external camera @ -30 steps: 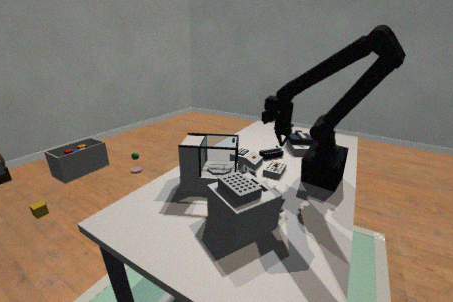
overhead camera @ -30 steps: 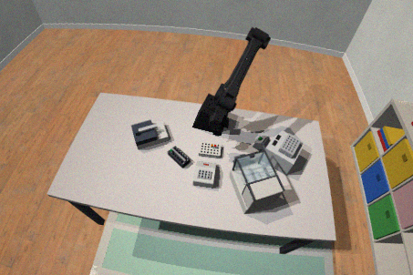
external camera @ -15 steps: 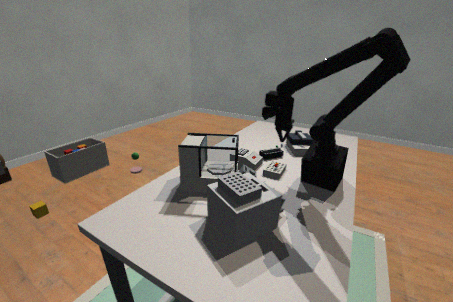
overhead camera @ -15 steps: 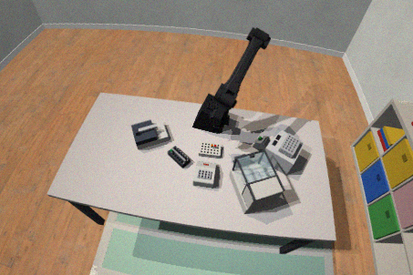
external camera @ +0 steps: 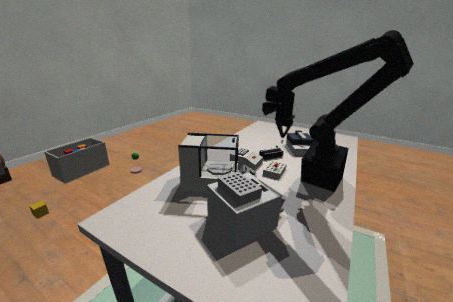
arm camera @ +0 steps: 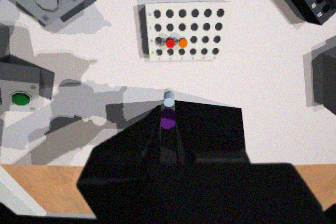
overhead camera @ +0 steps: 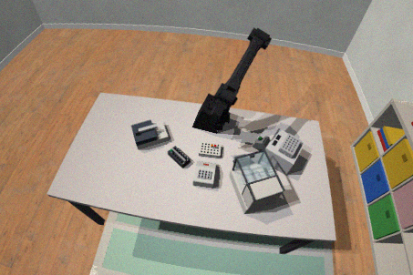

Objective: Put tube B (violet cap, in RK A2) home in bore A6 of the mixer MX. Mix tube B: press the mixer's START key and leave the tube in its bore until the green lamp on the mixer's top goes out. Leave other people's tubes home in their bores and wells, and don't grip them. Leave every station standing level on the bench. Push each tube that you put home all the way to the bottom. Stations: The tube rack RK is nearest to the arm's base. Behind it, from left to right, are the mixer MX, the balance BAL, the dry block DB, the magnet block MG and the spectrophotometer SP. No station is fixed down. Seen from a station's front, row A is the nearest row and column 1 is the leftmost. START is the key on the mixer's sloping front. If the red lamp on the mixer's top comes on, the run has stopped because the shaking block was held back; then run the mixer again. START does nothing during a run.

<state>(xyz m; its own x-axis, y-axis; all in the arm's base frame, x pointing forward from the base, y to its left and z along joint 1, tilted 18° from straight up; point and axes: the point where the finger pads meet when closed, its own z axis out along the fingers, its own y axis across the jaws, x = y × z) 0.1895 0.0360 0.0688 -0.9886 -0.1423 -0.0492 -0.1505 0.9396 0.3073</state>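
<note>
My gripper (arm camera: 168, 111) is shut on tube B (arm camera: 168, 116), a clear tube with a violet cap, which hangs upright between the fingers. In the exterior view the gripper (external camera: 283, 131) is well above the bench, on the arm's side of the white rack RK (arm camera: 182, 31). The rack also shows in the top view (overhead camera: 211, 149) and holds a red-capped tube (arm camera: 170, 43) and an orange-capped tube (arm camera: 183, 43). The mixer MX (overhead camera: 284, 147) is a grey box with a grid of bores on top (external camera: 240, 187). Its green key (arm camera: 20, 99) shows at the left of the wrist view.
The glass-walled balance (overhead camera: 257, 181) stands next to the mixer. The dry block (overhead camera: 205, 174), the black magnet block (overhead camera: 179, 156) and the spectrophotometer (overhead camera: 149, 133) stand in a row beyond the rack. The arm's base (external camera: 325, 165) is on the bench.
</note>
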